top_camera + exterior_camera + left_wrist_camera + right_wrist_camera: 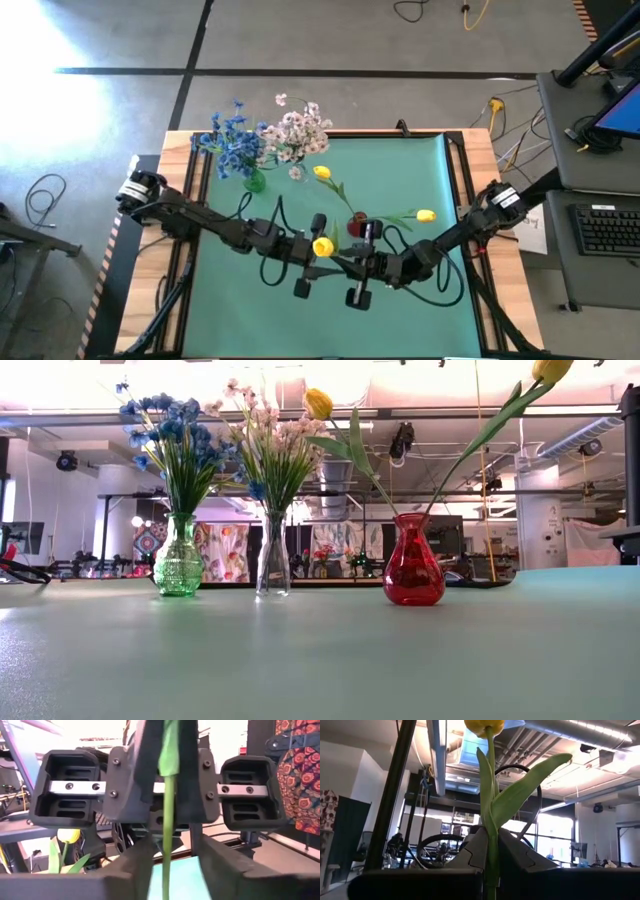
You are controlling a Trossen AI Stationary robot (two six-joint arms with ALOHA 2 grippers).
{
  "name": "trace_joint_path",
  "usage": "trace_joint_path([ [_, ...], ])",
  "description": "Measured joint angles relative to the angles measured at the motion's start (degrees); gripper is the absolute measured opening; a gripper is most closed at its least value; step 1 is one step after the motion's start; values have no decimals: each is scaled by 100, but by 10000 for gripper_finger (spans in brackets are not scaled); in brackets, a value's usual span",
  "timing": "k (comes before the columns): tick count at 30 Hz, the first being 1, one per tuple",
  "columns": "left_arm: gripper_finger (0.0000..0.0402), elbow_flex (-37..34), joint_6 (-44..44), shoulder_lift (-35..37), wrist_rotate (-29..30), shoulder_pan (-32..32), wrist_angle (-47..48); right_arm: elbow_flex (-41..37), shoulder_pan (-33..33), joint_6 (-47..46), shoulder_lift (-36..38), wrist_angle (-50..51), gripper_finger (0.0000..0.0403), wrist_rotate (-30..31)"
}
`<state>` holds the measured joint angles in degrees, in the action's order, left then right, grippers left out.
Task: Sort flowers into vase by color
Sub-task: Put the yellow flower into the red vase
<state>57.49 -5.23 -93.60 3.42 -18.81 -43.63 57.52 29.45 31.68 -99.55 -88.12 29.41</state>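
No text, label or number is readable anywhere (vases included).

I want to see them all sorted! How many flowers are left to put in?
Blue flowers fill the green vase, pink-white ones the clear vase, and two yellow tulips stand in the red vase. The right gripper holds the last tulip; the left gripper is beside its stem.

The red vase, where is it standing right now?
From above, the red vase stands near the middle of the green mat, just beyond the two hands. At table height it is rightmost, beside the clear vase and green vase.
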Motion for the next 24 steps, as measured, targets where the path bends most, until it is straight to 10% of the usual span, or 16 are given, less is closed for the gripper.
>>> trace_joint_path([
  [6, 13, 0, 0, 16, 37, 12, 169, 0, 2, 48, 0, 94, 22, 40],
  [16, 1, -4, -98, 506, 329, 17, 1260, 11, 275, 136, 200, 416, 73, 870],
  [24, 0, -12, -267, 897, 1003, 17, 2536, 267, 457, -975, 864, 3008, 166, 2183],
])
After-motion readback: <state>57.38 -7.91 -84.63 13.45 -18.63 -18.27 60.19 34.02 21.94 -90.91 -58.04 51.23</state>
